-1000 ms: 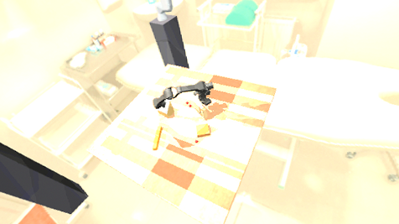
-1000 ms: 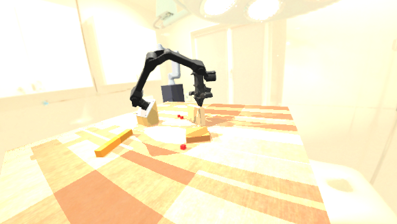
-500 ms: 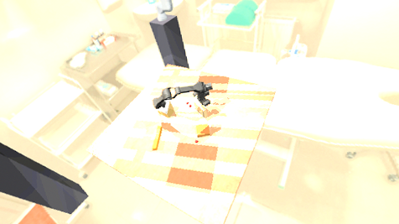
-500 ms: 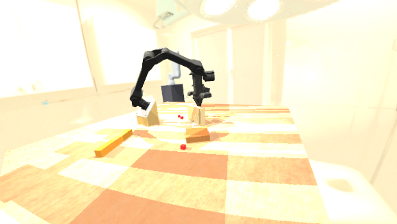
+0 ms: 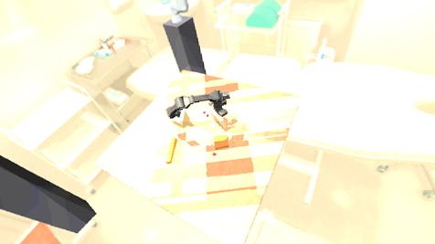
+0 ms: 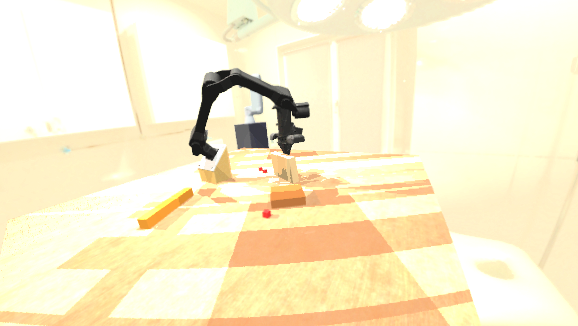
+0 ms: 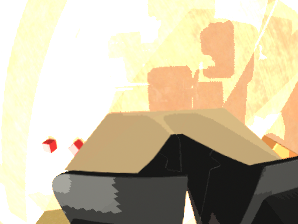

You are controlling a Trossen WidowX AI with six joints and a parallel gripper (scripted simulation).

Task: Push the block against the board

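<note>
The square orange block point(image 5: 221, 142) point(image 6: 288, 196) lies flat near the middle of the table; a corner of an orange piece point(image 7: 281, 146) shows at the wrist view's right edge. The long orange board point(image 5: 171, 151) point(image 6: 166, 208) lies to the left, well apart from the block and slanted. My gripper point(image 5: 225, 113) point(image 6: 286, 151) point(image 7: 176, 140) is shut and empty. It points down, behind the block in the exterior view, with its tips close to the top of a tan upright panel. Whether the tips touch the panel is unclear.
The tan panel point(image 6: 284, 167) point(image 7: 125, 145) stands behind the block. One red cube point(image 5: 214, 154) point(image 6: 266, 213) lies in front of the block. Two more red cubes lie between the panel and the wedge-shaped arm base point(image 5: 180, 120) point(image 6: 216, 171).
</note>
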